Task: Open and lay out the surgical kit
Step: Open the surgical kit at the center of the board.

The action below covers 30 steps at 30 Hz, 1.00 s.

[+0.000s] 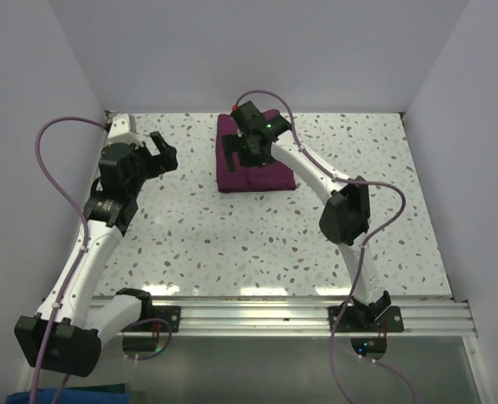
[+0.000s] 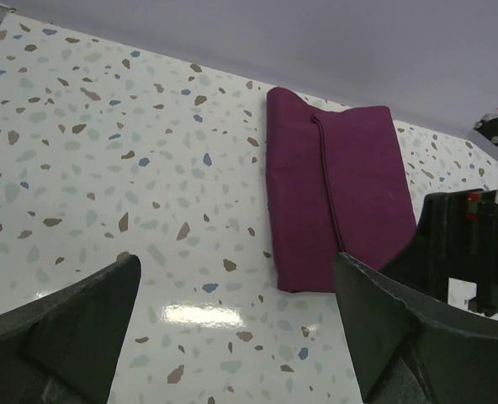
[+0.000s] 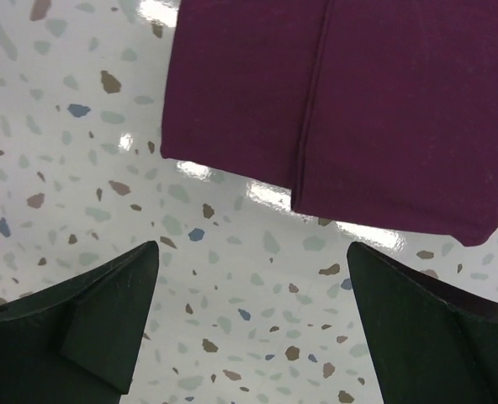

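Surgical kit (image 1: 266, 178) lies still closed as a folded dark maroon cloth wrap, flat on the far middle of the speckled white tabletop (image 1: 190, 244); only cloth shows, with a hem line running along its length in the left wrist view (image 2: 350, 194).

The right arm reaches from its base forward and to the left, bent at the elbow, so that the right gripper (image 1: 239, 150) hangs over the left part of the wrap in the top view; whether it touches the cloth I cannot tell. In its own wrist view the right gripper (image 3: 253, 252) has its two fingers spread wide with nothing between them; they stand over bare tabletop, and one edge of the wrap (image 3: 384, 101), where two folded panels meet, lies just beyond them.

The left arm rises along the left side and bends inward; the left gripper (image 1: 166, 151) points toward the wrap and stays well apart from it. Its fingers are also wide apart and empty (image 2: 236, 261); the wrap lies ahead and to the right of them.
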Available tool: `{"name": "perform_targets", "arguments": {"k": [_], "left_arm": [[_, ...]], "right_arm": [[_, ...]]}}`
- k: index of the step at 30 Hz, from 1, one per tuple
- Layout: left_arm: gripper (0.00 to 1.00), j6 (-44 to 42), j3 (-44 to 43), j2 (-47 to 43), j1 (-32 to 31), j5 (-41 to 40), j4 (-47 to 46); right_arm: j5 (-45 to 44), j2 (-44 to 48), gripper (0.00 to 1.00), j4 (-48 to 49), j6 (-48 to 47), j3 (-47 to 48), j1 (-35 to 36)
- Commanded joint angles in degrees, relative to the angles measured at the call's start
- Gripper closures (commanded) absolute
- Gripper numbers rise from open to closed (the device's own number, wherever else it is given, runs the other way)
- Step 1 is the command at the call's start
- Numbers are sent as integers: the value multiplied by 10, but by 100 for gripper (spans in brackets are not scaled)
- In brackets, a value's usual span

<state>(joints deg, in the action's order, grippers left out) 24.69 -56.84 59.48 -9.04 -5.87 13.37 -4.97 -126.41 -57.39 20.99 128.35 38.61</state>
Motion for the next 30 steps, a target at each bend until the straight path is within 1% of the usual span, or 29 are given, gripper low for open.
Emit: {"name": "perform_targets", "arguments": {"k": [1,9,13,17,20,21,22,23,24,25,26,28,29,30], "left_arm": [[1,-1,9,-37,-1,-2,7],[3,15,17,-47,0,31,44],[3,14,16,-55,-1,31,68],[3,10,21,-64,-5,27,81],[4,9,23,-65,-8,25,90],[3,9,23,-65,-9,26,94],[3,9,23,-66,-10,26,95],[3,8,24,-66,-11,25,95],[4,8,23,-65,-12,26,95],[4,8,23,-65,-12,26,96],[3,8,23,-64,-13,26,95],[4,8,23,-61,-14,26,95],[4,8,23,-59,-15,26,95],[4,9,23,-56,-15,27,93]], "right_arm": [[-18,-30,2,-43,-17,51,-7],[-32,-89,3,-33,-21,68,-7],[-39,-117,5,-26,-21,79,-7],[-55,-143,10,-20,-17,78,-7],[-64,-159,16,-19,-17,78,-7],[-65,-161,20,-18,-17,77,-6],[-67,-164,23,-17,-16,77,-8],[-69,-168,31,-15,-16,76,-7],[-70,-170,35,-13,-17,74,-8],[-71,-172,42,-12,-16,74,-9],[-69,-174,61,-13,-16,73,-9],[-69,-174,76,-18,-16,72,-12],[-70,-173,88,-19,-15,70,-13],[-71,-169,93,-20,-15,66,-14]]}}
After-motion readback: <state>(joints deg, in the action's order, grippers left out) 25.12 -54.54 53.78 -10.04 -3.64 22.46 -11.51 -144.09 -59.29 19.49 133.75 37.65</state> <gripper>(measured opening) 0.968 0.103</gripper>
